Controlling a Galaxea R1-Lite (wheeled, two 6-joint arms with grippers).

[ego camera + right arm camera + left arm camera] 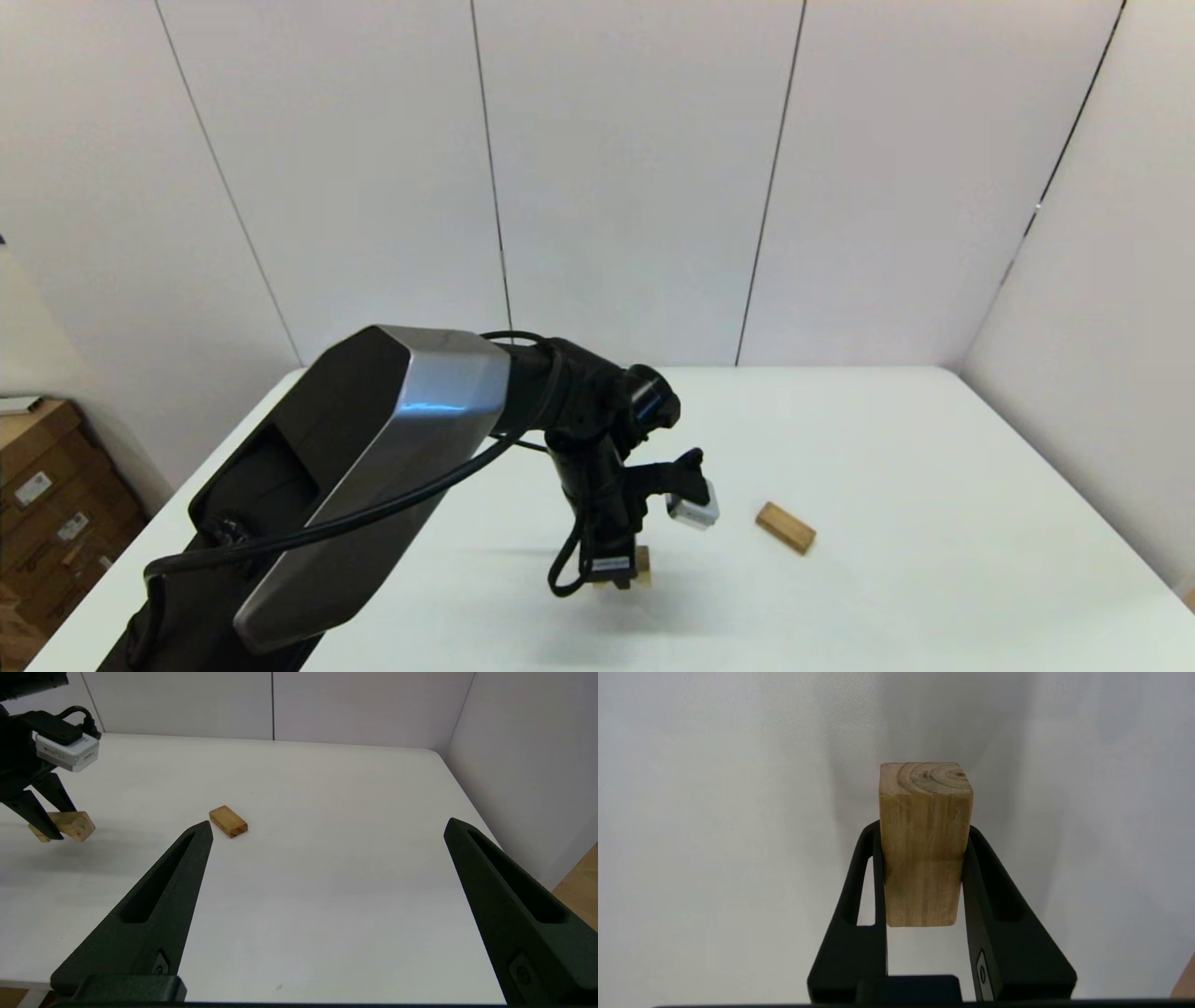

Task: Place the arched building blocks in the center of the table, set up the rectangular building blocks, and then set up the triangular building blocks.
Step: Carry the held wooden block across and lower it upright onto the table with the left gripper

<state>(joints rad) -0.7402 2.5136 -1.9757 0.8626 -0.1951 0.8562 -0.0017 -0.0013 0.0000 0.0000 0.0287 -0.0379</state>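
Note:
My left gripper points down over the middle of the white table, shut on a chunky light-wood block. This is the arched block; its long plain side faces the left wrist camera and the arch cutout is hidden. A black finger presses each side of it. In the right wrist view the same block hangs close to the tabletop in that gripper. The rectangular block lies flat to the right of it. My right gripper stands open at the near right side. The triangular block is out of view.
Cardboard boxes stand on the floor beyond the table's left edge. White wall panels close off the back and right sides. The left arm's big silver-black link covers the near left of the table.

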